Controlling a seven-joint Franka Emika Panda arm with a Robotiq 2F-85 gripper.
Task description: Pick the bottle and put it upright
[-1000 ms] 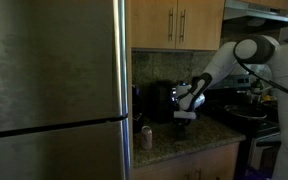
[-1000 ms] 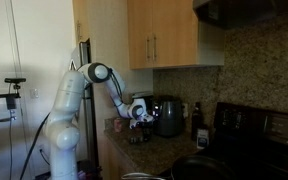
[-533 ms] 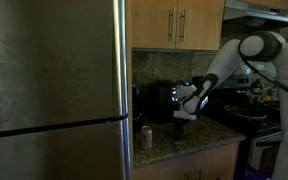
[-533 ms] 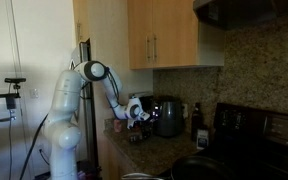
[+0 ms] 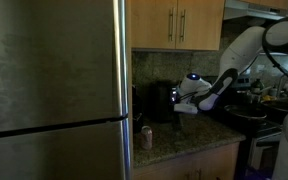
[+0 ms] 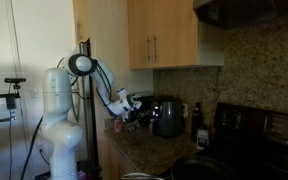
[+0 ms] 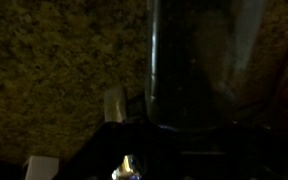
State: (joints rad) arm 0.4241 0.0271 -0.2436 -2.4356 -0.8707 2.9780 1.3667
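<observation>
The kitchen is very dim. In the wrist view a dark, glassy bottle (image 7: 204, 70) rises straight out from my gripper (image 7: 184, 140), whose dark fingers stand closed around it. A pale finger pad (image 7: 114, 102) shows to its left, and speckled granite lies behind. In both exterior views my gripper (image 5: 187, 106) (image 6: 131, 109) hangs above the granite counter (image 5: 189, 140), tilted but still pointing mostly down. The bottle itself is too dark to pick out there.
A steel fridge (image 5: 54, 90) fills the side by the counter's end. A small red-labelled can (image 5: 146, 136) stands upright near it. A black appliance (image 5: 162, 100) (image 6: 167, 116) sits at the back. A stove with a pan (image 5: 250, 113) is nearby, with cabinets (image 5: 179, 22) overhead.
The gripper has lifted a little off the counter and tilted, still pointing mostly down. The arm's upper links have drawn back. The jaws stay closed around the bottle. The red-labelled can has not moved.
</observation>
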